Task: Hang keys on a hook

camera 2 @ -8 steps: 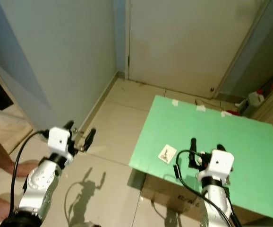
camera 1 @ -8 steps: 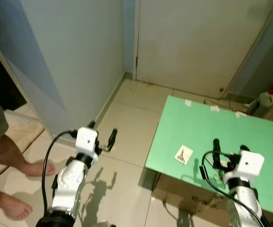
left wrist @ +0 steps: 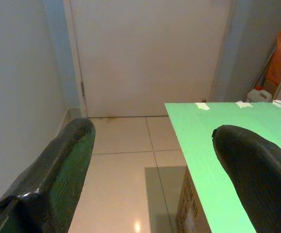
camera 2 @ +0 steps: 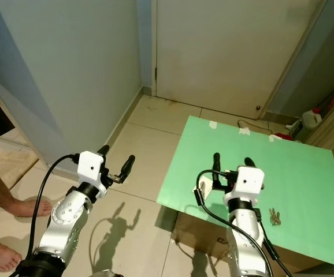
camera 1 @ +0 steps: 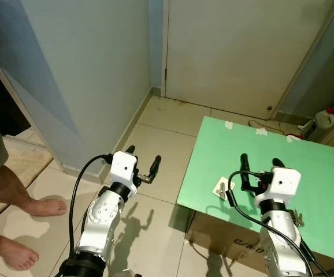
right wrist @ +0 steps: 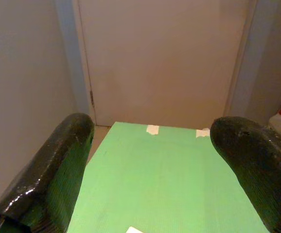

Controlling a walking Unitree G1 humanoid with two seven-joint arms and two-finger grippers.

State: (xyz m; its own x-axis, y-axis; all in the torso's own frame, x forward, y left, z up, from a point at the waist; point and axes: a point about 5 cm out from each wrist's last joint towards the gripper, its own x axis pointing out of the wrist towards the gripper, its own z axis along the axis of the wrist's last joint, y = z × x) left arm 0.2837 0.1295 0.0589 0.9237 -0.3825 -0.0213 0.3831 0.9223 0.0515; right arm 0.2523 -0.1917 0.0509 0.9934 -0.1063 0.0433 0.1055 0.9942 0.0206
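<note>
Silver keys (camera 2: 274,217) beside right arm

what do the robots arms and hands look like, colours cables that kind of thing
Both arms are silver-white with rounded segments, each ending in a white boxy wrist block. The left hand and right hand each have two long black fingers with dark, textured pads. A black cable loops along each forearm to the wrist.

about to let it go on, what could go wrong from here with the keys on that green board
1. The keys lie behind the open right gripper, beside its forearm; reaching forward would likely miss them, and the arm could sweep them along.
2. The small white card sits near the green board edge under the right gripper, so a low pass might knock it off.
3. A person's bare feet stand near the left gripper.
</note>
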